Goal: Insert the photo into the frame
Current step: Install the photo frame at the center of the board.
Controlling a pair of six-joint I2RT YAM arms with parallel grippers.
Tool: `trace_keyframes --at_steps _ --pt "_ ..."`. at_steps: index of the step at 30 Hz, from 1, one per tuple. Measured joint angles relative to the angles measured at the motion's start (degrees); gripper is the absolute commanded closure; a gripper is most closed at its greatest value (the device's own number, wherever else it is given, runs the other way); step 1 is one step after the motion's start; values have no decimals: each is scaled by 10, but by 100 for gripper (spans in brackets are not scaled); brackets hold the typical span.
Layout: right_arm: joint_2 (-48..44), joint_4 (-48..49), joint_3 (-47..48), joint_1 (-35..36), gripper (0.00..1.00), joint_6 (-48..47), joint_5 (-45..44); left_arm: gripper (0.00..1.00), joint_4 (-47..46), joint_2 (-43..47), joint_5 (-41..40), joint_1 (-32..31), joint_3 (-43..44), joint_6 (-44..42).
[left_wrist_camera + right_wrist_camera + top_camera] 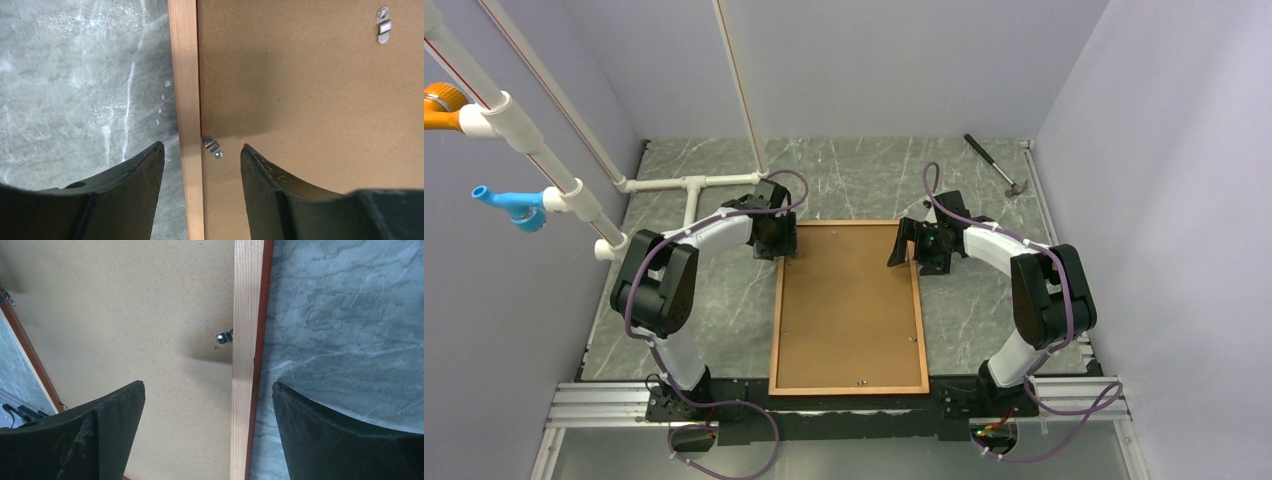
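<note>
The frame (776,330) lies face down on the marble table, its pale wooden back rails up and the brown backing panel (849,310) set inside it. The photo is hidden. My left gripper (780,245) hovers over the far end of the left rail (185,75), open, its jaws (201,147) straddling the rail and a small metal clip (212,147). My right gripper (916,255) stands wide open over the right rail (247,300), jaws (207,385) either side of it, just short of a turned clip (224,337). Neither gripper holds anything.
A hammer (994,165) lies at the far right of the table. White pipework (689,185) runs along the far left, with blue (509,203) and orange (444,108) fittings on the left wall. Another clip (383,25) sits on the panel's far edge.
</note>
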State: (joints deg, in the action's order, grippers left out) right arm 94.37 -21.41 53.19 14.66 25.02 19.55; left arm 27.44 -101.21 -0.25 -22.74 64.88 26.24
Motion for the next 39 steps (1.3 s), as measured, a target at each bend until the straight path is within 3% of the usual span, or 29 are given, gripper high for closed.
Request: trace_keyframes --at_steps 6,9,19,33,34,37,39 --pt "0 0 0 0 0 -1 0 44 1 3 5 -1 0 14" --pt "0 0 0 0 0 -2 0 52 1 -3 4 -1 0 19" --pt "0 0 0 0 0 -6 0 100 14 -19 -9 -7 9 30" --pt "0 0 0 0 0 -6 0 100 9 -15 -9 -7 4 35" --pt "0 0 0 0 0 -7 0 97 7 -14 -9 -7 3 35" --pt "1 0 0 0 0 -9 0 45 4 -12 -5 -7 1 34" --pt "1 0 0 0 0 -9 0 26 2 -12 0 -7 0 31"
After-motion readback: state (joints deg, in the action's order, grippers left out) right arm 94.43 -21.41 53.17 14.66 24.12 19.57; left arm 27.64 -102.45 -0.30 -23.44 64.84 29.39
